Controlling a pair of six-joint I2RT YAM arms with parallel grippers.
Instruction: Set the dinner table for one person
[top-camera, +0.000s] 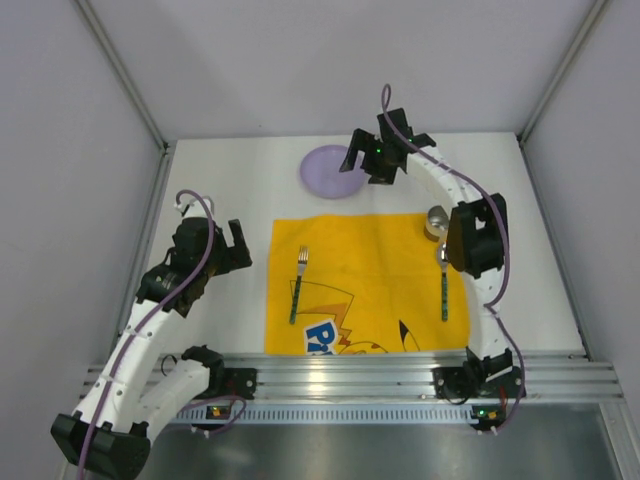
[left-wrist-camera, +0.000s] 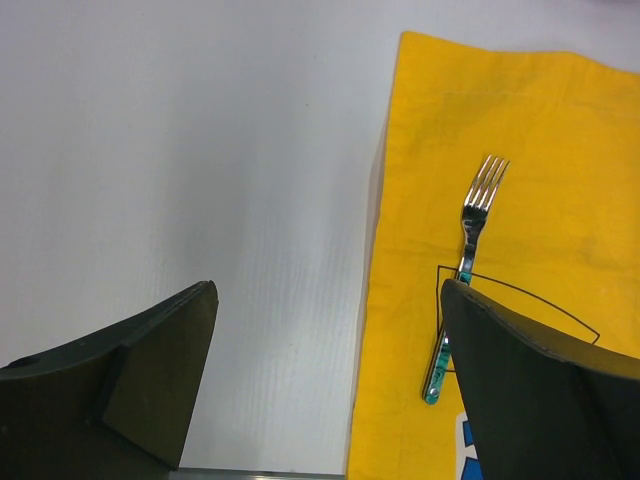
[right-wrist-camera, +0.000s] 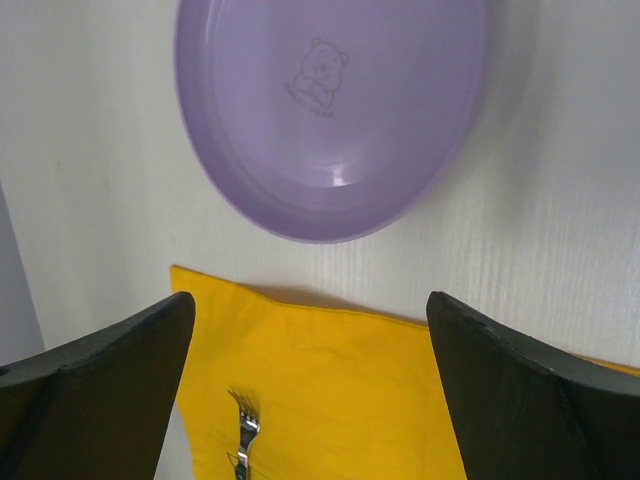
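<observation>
One dinner table (top-camera: 225, 185), a wide matte white top, plain and unmarked, is lying beneath both pairs of fingers. The left gripper (left-wrist-camera: 330, 290) and right gripper (right-wrist-camera: 310, 300) are hanging with fingers spread wide, gripping nothing. One yellow placemat (top-camera: 370, 270) is carrying a fork and a spoon: the fork (left-wrist-camera: 470, 230) is lying just beside the left gripper's right-hand finger, and the spoon well apart from it. One purple plate (right-wrist-camera: 330, 110) is sitting beyond the right fingertips. One metal cup (top-camera: 437, 218) is showing at the placemat's far corner.

Left arm (top-camera: 125, 355) bent, right arm (top-camera: 452, 187) outstretched, jaws wide
</observation>
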